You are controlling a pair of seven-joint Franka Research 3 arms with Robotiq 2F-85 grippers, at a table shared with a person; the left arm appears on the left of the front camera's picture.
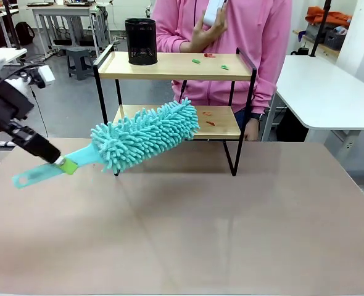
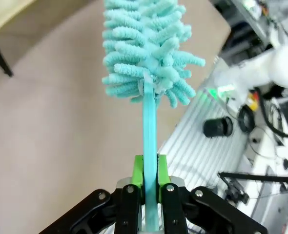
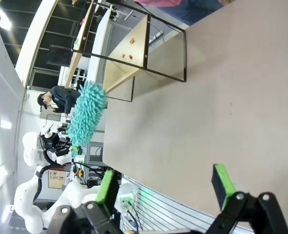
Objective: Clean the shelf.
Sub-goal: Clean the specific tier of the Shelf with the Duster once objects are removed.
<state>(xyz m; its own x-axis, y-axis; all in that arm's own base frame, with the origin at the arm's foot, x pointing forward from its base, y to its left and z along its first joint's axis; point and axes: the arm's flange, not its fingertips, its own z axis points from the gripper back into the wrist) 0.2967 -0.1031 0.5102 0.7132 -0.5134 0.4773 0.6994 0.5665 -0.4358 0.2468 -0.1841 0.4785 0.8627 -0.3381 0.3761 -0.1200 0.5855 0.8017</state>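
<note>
Shelf stands at the desk's far edge, left of centre, front legs on the desk top. A person stands just behind it, one hand down by its right rear leg.

**Risks**
- Cup sits at the left end of the top board, on the side the duster comes from. A wide pass of the fluffy head along that board would likely tip it or push it off.
- Scraps lie loose on the top board, with more toward the right of the lower board. A fast stroke would probably flick them over the far edge toward the person, not gather them.
- The grip is nearer the head than the butt end, but the head's far end still has a long lever. Pressure on a board could twist the flat handle in the pads, or make it slip.
- The shelf looks light and sits close to the far edge. A push on its frame could slide it toward the person.
- The head could snag on the left front post or the end rail.
- The person's hand is near the lower board, so a stroke running right should stop short of it.

**Grippers**
- Left gripper: fingers drawn in tight on the handle, one green pad on each flat side. The butt end sticks out behind it, toward the desk's left edge. The head is raised off the desk, in front of the lower board's left end. I cannot tell whether it touches the board.
- Right gripper: fingers wide apart and holding nothing, above the desk's near edge, well apart from the shelf.
</note>
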